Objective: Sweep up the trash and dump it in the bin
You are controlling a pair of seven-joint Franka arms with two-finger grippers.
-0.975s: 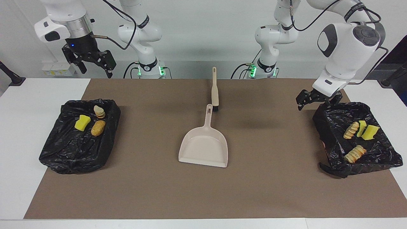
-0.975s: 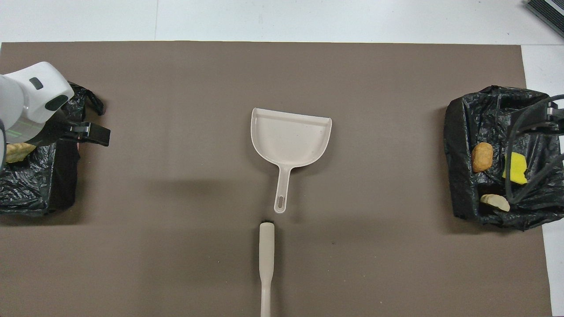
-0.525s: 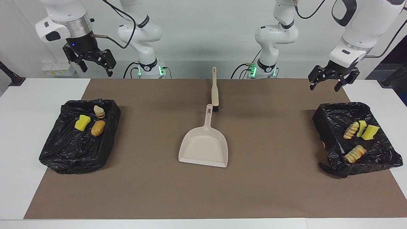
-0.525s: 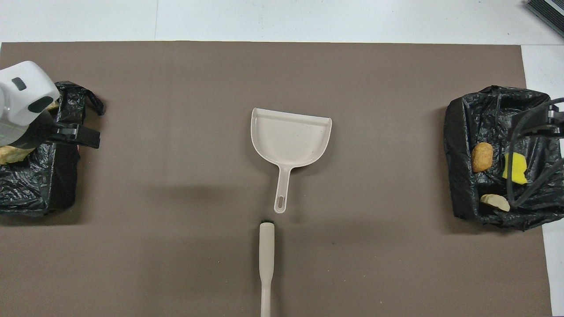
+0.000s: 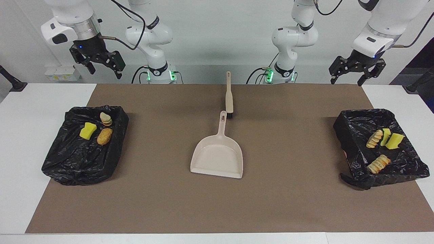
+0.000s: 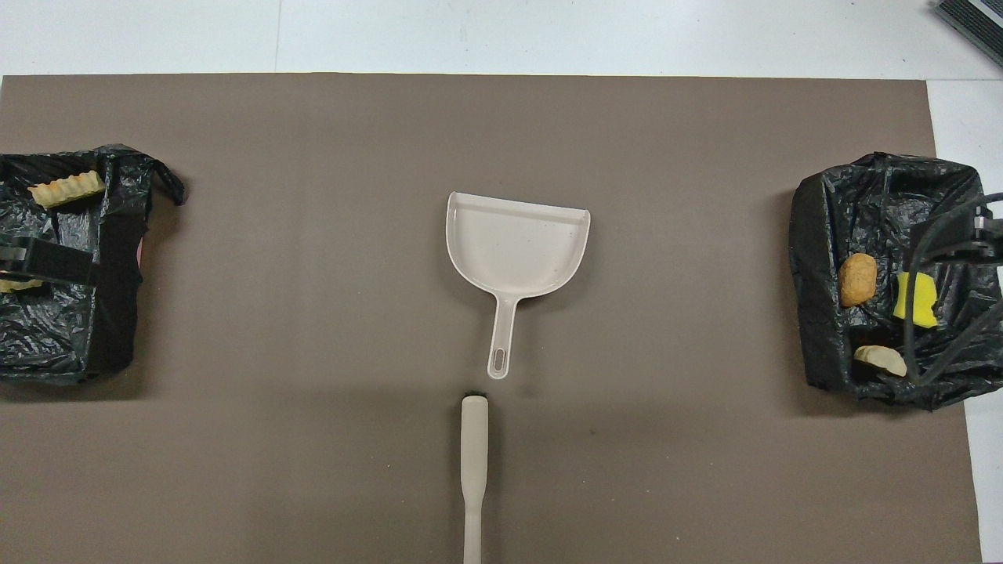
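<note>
Above the table, both grippers (image 5: pixel 353 72) (image 5: pixel 101 66) hang open, empty.

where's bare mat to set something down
Free: brown mat between the black-bagged bin holding three chunks and the beige plastic dustpan; likewise between dustpan and the black-bagged bin holding four chunks. Crowded: mid-table, where the beige brush lies beside the dustpan's handle.
</note>
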